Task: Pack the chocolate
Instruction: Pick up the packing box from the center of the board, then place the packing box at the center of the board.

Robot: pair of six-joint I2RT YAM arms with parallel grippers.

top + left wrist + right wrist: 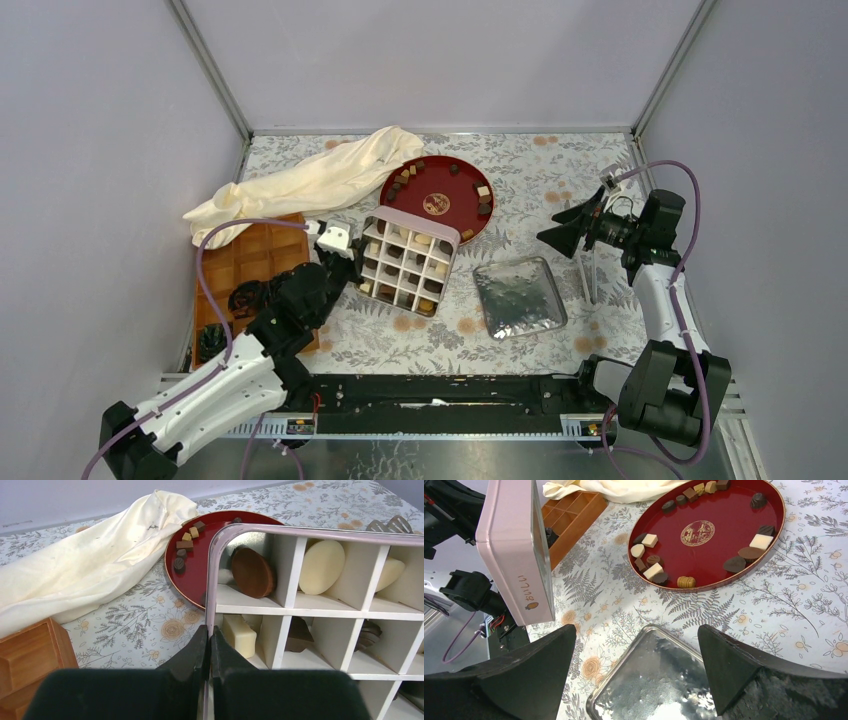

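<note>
Nearest to the left wrist camera, the left gripper (209, 636) has its two dark fingers pressed almost together, pinching the thin side wall of the pink tin (320, 532) near one corner. This tin has white dividers, and several compartments already hold a piece, for example a cream oval (321, 566). The other compartments hold pieces too. The tin is tipped up, not lying flat.

Most of the loose chocolates (761, 541) lie on the red tray (724, 510), scattered along its rim. The tray sits just behind the far corner of the tin, on the side away from the arm bases.

The right gripper (636, 630) is spread fully wide and holds nothing. It hangs behind and to the right of the silver lid (659, 680). From it the tray lies ahead and toward the left arm, near, with no object in between.

In my judgement the right arm is the better one for the next pick, because the left one is busy with the tin. The pieces are small and many are close together, so the wide jaws may push a neighbour.
</note>
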